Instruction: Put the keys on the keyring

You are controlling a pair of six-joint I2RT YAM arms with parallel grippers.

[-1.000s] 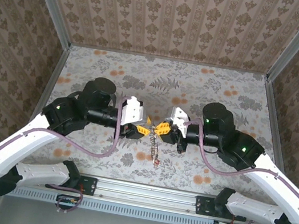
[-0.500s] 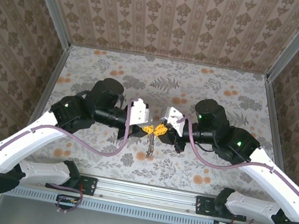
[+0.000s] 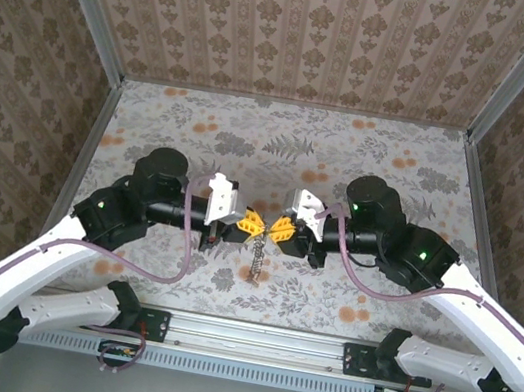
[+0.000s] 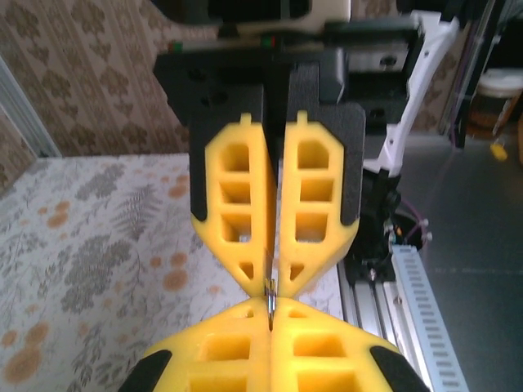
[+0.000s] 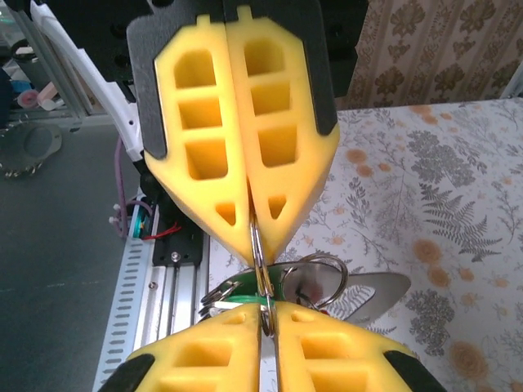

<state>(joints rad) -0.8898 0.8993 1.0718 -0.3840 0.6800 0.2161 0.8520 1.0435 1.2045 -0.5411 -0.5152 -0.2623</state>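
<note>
Midair, above the floral-print desk (image 3: 351, 151), toward the middle of its near edge: hollow-ribbed yellow left fingers (image 5: 200, 132) clenched on the slender grey wire keyring (image 5: 257, 249), right fingers slightly open around it. Dangling beneath, flat shiny metal keys (image 5: 369, 287) on round rings, with a sliver of green.

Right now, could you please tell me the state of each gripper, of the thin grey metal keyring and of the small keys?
left gripper, yellow fingertips: shut, pinching the keyring.
right gripper, yellow fingertips: slightly open, around the keyring.
thin grey metal keyring: gripped by the left gripper only, between the slightly open right fingertips.
small metal keys, one green-headed: bunched and hanging just below the pinch.
</note>
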